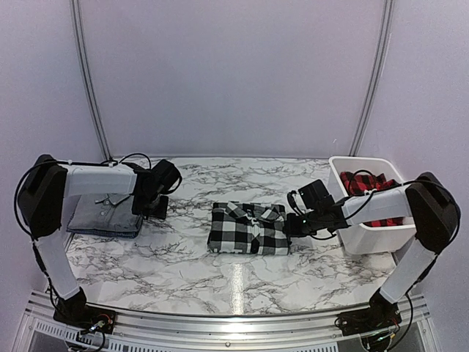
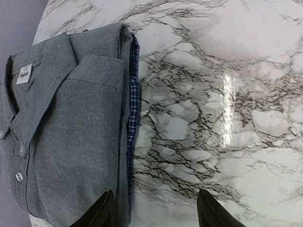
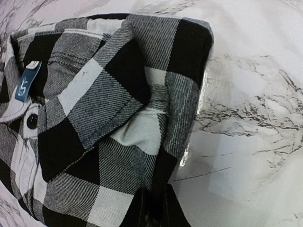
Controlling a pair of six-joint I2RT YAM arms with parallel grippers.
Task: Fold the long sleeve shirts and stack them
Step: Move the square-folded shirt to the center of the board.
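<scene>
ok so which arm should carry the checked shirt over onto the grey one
Right. The right fingers are just starting to open at the edge of the folded checked shirt, so that arm would need to close on it before lifting. The left fingers hang open over the edge of the grey shirt, holding nothing.

Marble-pattern table [image 1: 183,271], plain lilac walls [image 1: 234,73].
Two straight metal poles [image 1: 86,81] at back; glare streak [image 1: 236,282] on tabletop; aluminium rail [image 1: 234,321] along near edge.

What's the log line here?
left gripper: open, at grey shirt edge | right gripper: starting to open at black-and-white shirt edge | red shirt: in bin
</scene>
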